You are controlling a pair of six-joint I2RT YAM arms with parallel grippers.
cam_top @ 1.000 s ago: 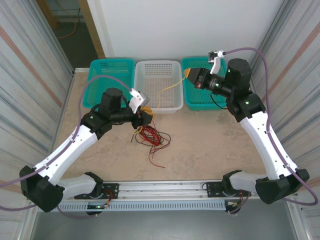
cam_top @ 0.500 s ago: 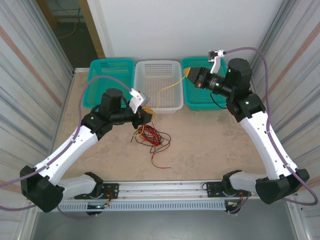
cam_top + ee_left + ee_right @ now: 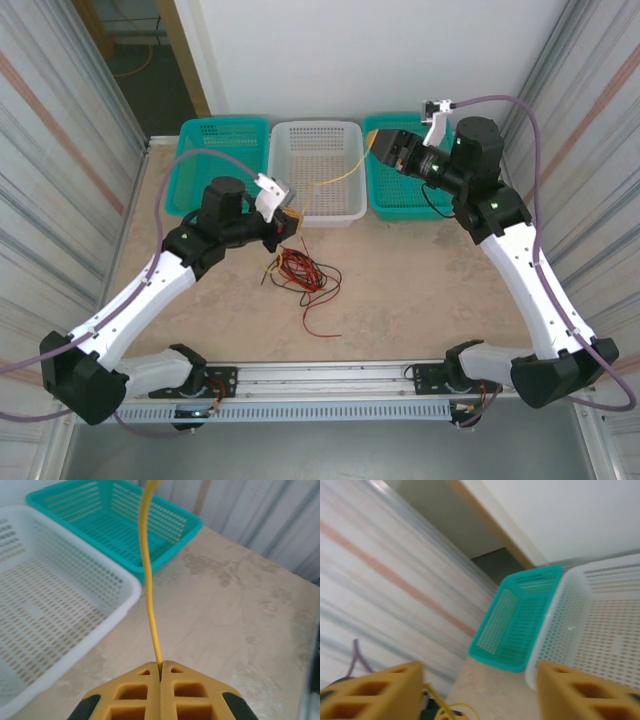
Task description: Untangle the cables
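The right tool (image 3: 480,680) had just sprung open, empty; the left tool (image 3: 160,672) clamped the yellow cable (image 3: 148,580) alone, handover seemingly done.

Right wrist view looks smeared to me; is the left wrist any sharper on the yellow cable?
Right wrist view: soft throughout, right gripper and teal basket edges smeared. Left wrist view: yellow cable crisp where the left gripper pinches it, white basket behind slightly soft. Top external view: even light, no glare.
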